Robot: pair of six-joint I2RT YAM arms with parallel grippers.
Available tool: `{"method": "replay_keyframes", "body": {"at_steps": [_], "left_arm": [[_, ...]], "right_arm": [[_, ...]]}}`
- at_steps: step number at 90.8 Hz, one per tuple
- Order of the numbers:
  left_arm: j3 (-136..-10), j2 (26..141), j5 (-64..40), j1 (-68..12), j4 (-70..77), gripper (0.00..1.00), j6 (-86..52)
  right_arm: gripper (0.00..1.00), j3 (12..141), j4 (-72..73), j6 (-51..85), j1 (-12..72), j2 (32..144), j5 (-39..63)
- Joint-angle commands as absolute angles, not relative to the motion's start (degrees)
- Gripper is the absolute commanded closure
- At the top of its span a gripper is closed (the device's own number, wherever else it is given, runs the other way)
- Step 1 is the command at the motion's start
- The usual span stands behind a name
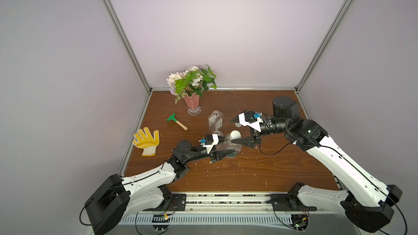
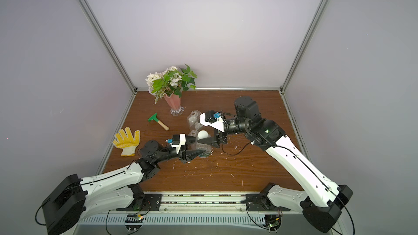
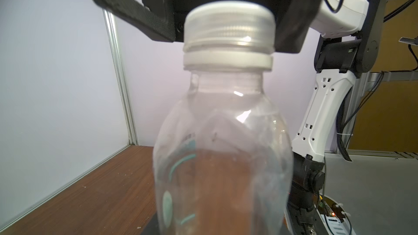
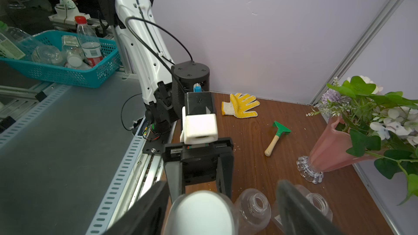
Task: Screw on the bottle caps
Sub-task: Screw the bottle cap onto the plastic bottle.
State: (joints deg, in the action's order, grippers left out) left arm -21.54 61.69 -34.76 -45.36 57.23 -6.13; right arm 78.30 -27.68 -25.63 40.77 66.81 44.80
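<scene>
A clear rounded bottle is held upright above the table, and my left gripper is shut on its body. A flat white cap sits on its neck. My right gripper reaches in from the right with its jaws open on either side of that cap, and a gap shows at one finger. Behind them stand two uncapped bottles, a square labelled one and a smaller rounded one. A small white cap lies on the table under the right gripper.
A pink vase of flowers stands at the back. A green scraper and a yellow glove lie to the left. White crumbs dot the wooden table. A blue basket of bottles sits off the table.
</scene>
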Motion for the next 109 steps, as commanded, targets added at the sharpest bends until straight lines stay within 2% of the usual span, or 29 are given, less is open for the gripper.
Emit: {"method": "replay_keyframes", "body": {"at_steps": [1, 37, 80, 109], "left_arm": [[-23.3, 62.0, -36.3, -45.2, 59.3, 0.51, -6.7], [-23.4, 62.9, -35.4, -45.1, 59.3, 0.51, -6.7], [-23.4, 62.3, -33.7, -45.1, 59.3, 0.51, -6.0], [-23.5, 62.1, -28.7, -45.1, 59.4, 0.51, -3.9]], "right_arm": [[0.23, 77.8, -26.3, -26.5, 40.6, 65.9, 46.9], [0.43, 75.9, -25.4, -26.0, 40.7, 65.7, 46.7], [0.54, 73.3, -23.4, -23.2, 40.7, 65.2, 44.8], [0.61, 69.8, -17.8, -14.2, 40.9, 64.6, 35.6]]}}
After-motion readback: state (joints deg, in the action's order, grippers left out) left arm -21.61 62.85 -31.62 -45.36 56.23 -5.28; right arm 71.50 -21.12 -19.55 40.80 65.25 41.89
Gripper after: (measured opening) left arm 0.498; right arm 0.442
